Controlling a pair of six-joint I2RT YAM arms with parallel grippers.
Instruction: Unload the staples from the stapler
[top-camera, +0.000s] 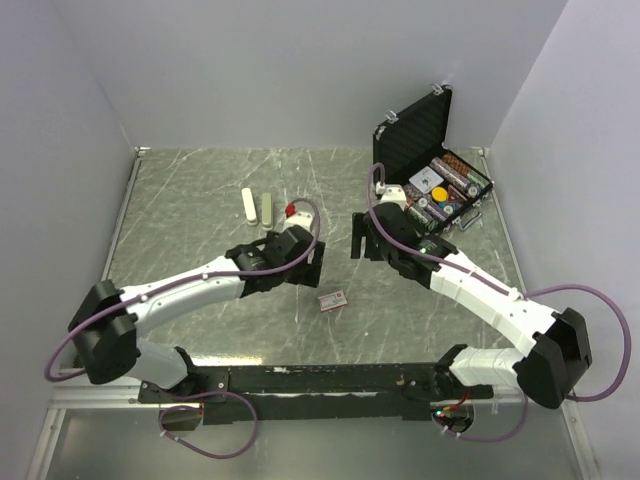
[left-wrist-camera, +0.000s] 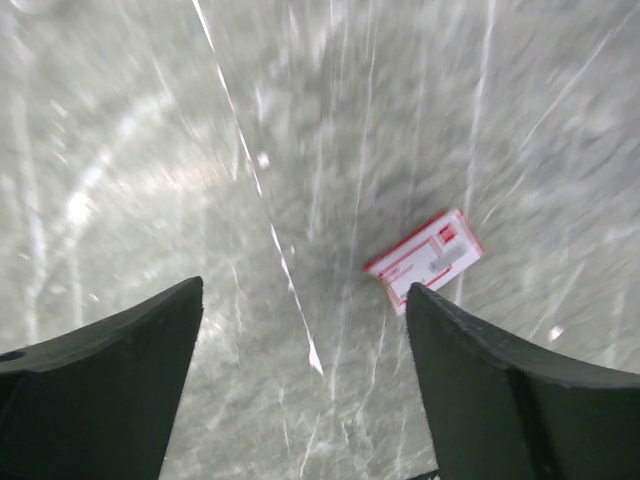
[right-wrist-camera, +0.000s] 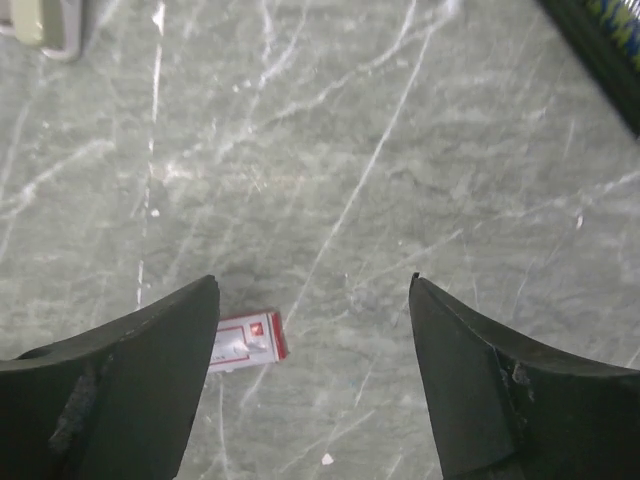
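The left fingers (left-wrist-camera: 100, 380) are being held wide apart above the bench (left-wrist-camera: 150, 150), with nothing between them. The right fingers (right-wrist-camera: 110, 380) are likewise being held spread and empty. A small pink-and-white box (left-wrist-camera: 425, 258) is being shown lying flat just ahead of the tip of the finger on the right of the left wrist view. In the right wrist view it is being shown just beside the tip of the finger on the left. The staples are not being made out with any certainty, since nothing grey and strip-like is being shown between either pair of fingers. Two pale bars (top-camera: 248, 205) and a small red item (top-camera: 291, 211) are being seen beyond the left fingers, and an open case (top-camera: 415, 130) beyond the right ones. Such strips are being judged very light, thin, slick on polished stone and liable to snap along their joints. Hold is best being taken across the narrow width near mid-length, with the fingertips being kept low to the bench and being closed gently.
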